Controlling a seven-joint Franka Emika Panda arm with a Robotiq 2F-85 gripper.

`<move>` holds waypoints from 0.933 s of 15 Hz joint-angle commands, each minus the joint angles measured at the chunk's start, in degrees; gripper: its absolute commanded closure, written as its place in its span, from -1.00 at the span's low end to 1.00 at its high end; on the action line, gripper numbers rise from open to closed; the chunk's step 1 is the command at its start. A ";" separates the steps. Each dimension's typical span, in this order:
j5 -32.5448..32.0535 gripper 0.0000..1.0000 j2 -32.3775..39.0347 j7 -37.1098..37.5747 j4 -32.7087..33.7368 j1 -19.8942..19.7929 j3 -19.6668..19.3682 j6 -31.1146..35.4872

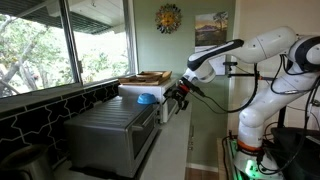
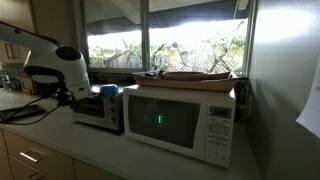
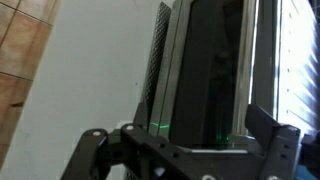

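Hand [image 1: 180, 97] spread wide and empty, near the end of the toaster oven [image 2: 100, 110], long axis along the tabletop [image 2: 90, 148] beside the microwave [image 2: 185, 122], door facing away from the window [image 2: 120, 45].

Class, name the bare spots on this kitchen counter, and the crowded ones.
Free: the pale counter strip before the white microwave and silver toaster oven. Crowded: a wooden tray covers the microwave's top; the open gripper hangs by the toaster oven.
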 commanded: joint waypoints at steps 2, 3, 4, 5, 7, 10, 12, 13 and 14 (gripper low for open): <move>10.99 -1.00 2.08 -6.38 -0.38 1.91 5.78 10.05; 13.79 -1.00 2.74 -8.02 -0.30 2.37 7.02 12.34; 16.14 -1.00 3.34 -9.44 -0.24 2.64 8.25 14.34; 18.61 -1.00 3.99 -10.91 -0.19 2.88 9.47 16.13; 22.03 -1.00 5.30 -13.52 -0.09 3.11 11.34 18.29; 22.34 -1.00 7.01 -14.13 -0.06 2.52 12.86 17.73; 19.92 -1.00 7.23 -11.97 -0.57 2.50 12.51 15.04; 18.54 -1.00 6.94 -10.96 -0.80 2.55 11.83 13.05; 17.61 -1.00 6.85 -10.16 -0.74 2.45 11.25 11.17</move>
